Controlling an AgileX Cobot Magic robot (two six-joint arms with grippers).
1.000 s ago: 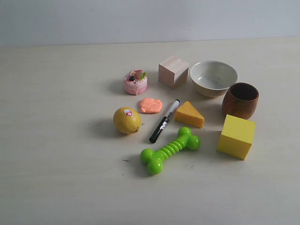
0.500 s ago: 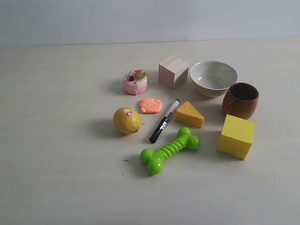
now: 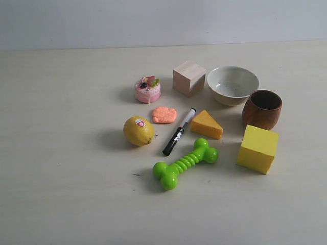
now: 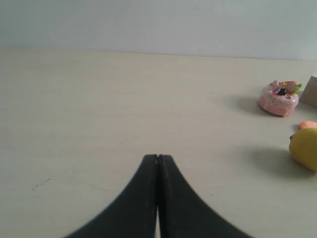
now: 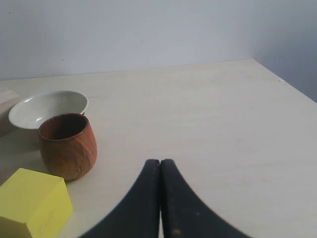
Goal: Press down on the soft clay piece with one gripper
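Observation:
The soft clay piece (image 3: 164,114) is a small salmon-orange lump lying on the table between the pink toy cake (image 3: 147,89) and the lemon (image 3: 138,130), beside a black marker (image 3: 178,132). Only a sliver of the clay (image 4: 308,125) shows at the edge of the left wrist view, above the lemon (image 4: 304,148). Neither arm appears in the exterior view. My left gripper (image 4: 157,157) is shut with nothing in it, over bare table well away from the clay. My right gripper (image 5: 160,162) is also shut and empty, near the wooden cup (image 5: 67,146).
A wooden cube (image 3: 188,78), white bowl (image 3: 232,84), brown wooden cup (image 3: 262,109), yellow block (image 3: 257,148), orange cheese-like wedge (image 3: 206,124) and green bone toy (image 3: 185,163) surround the clay. The table's far right corner edge (image 5: 285,82) shows in the right wrist view.

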